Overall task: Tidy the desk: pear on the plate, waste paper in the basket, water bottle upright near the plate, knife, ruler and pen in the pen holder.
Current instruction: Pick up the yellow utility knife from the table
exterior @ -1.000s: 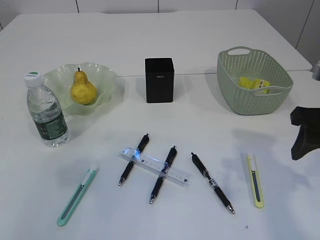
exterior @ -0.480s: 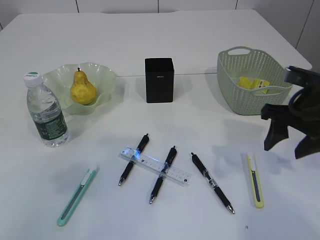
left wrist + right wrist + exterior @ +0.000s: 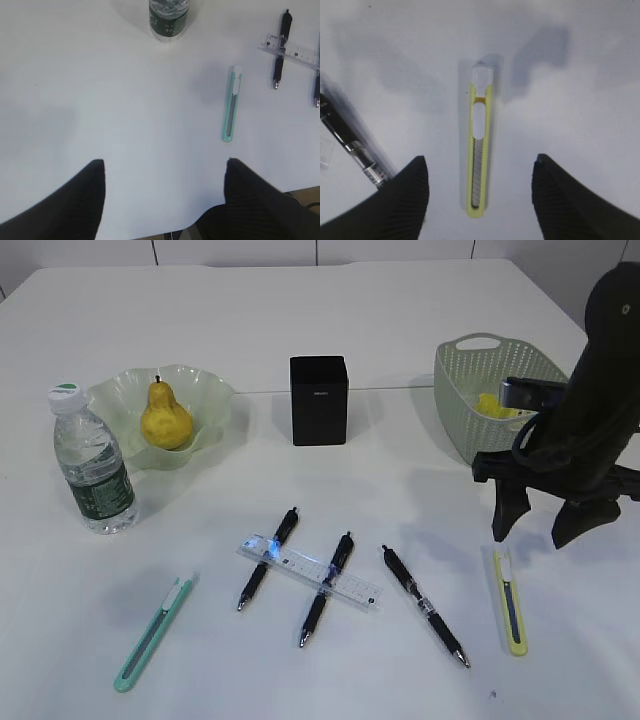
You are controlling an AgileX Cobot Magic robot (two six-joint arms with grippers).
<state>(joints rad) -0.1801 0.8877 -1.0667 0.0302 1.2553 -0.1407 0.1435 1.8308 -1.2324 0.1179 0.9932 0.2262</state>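
Exterior view: the black right gripper [image 3: 541,523] hangs with jaws spread over the yellow utility knife [image 3: 510,600], touching nothing. A yellow pear [image 3: 165,416] sits on the wavy pale-green glass plate [image 3: 215,392]; just beside it a clear water bottle [image 3: 90,464] stands upright. Yellow waste paper [image 3: 494,406] lies in the grey-green perforated basket [image 3: 462,390]. Three black pens [image 3: 423,605] and a transparent ruler [image 3: 312,572] lie before the black square pen holder [image 3: 319,400].

Left wrist view: the left gripper [image 3: 165,167], spread and empty, hovers near a teal utility knife [image 3: 231,109].

Right wrist view: the yellow knife lies between the parted fingers [image 3: 410,187].
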